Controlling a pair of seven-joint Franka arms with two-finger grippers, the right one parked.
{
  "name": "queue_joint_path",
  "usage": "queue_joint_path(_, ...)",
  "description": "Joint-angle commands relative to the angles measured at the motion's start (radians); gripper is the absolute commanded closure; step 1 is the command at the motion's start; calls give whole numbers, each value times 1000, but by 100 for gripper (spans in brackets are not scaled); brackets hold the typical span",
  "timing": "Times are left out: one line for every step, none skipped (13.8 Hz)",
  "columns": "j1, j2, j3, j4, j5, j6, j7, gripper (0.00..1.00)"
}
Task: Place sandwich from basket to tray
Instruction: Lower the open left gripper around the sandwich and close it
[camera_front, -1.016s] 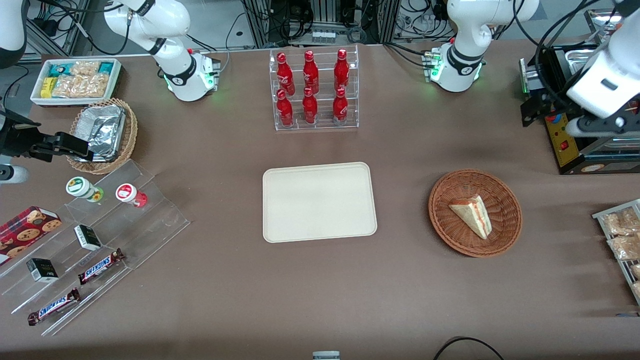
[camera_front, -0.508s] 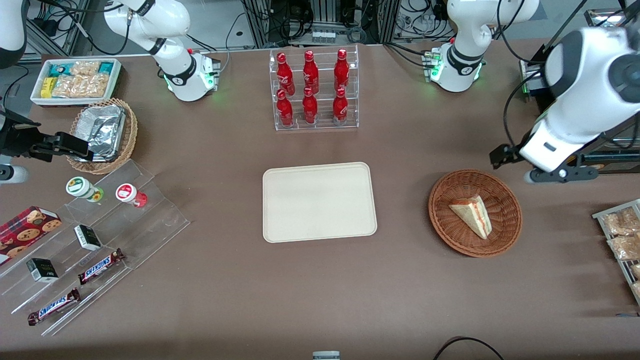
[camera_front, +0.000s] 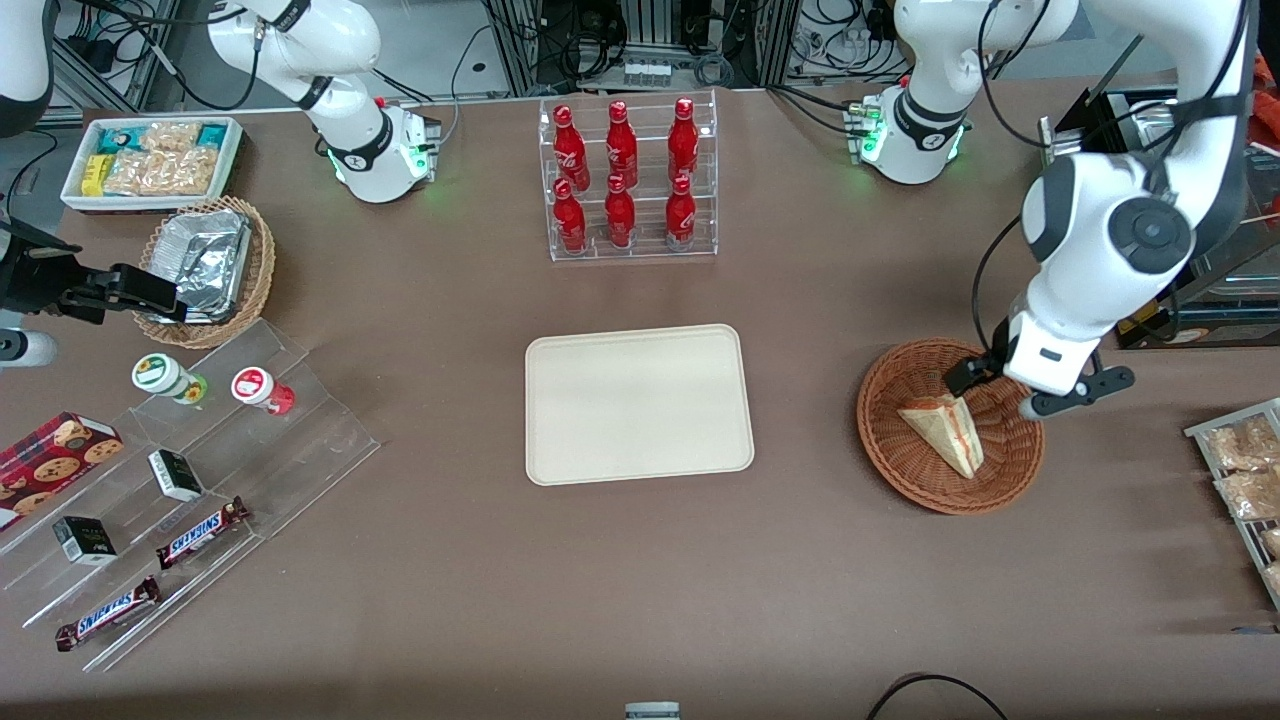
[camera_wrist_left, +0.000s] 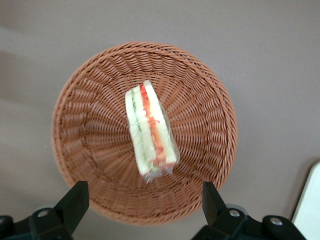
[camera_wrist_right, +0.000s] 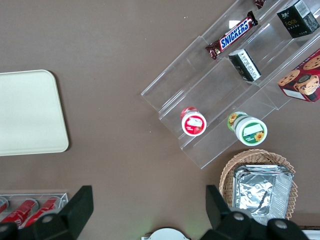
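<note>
The sandwich (camera_wrist_left: 149, 130) is seen lying on its side in the middle of the basket (camera_wrist_left: 95, 105), wrapped in clear film. The tool (camera_wrist_left: 145, 210) is held above the basket with its fingers (camera_wrist_left: 75, 200) spread wide, touching nothing. If the soft bread is squeezed too hard, it can be squashed. If the slippery film is pinched, the sandwich can be dropped before the tray (camera_front: 638, 402) on the worktop (camera_front: 640, 580) is reached.

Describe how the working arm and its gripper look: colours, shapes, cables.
The left arm has glossy white rounded shells with dark grey joint bands and a round grey cap. Black cables loop beside it. Its gripper, open above the basket, has black, wedge-shaped fingers on black mounts with metal screws.
</note>
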Motion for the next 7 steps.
queue_joint_path(-5, 40, 0, -47, 17, 108, -55, 0)
queue_joint_path(-1, 58, 0, -47, 17, 113, -55, 0)
queue_joint_path(1, 75, 0, -45, 17, 119, -56, 0)
queue_joint_path(1, 92, 0, -47, 17, 133, -58, 0)
queue_joint_path(1, 107, 0, -47, 16, 142, -59, 0)
queue_joint_path(1, 121, 0, -47, 16, 145, -64, 0)
queue_joint_path(1, 124, 0, -47, 16, 151, -66, 0)
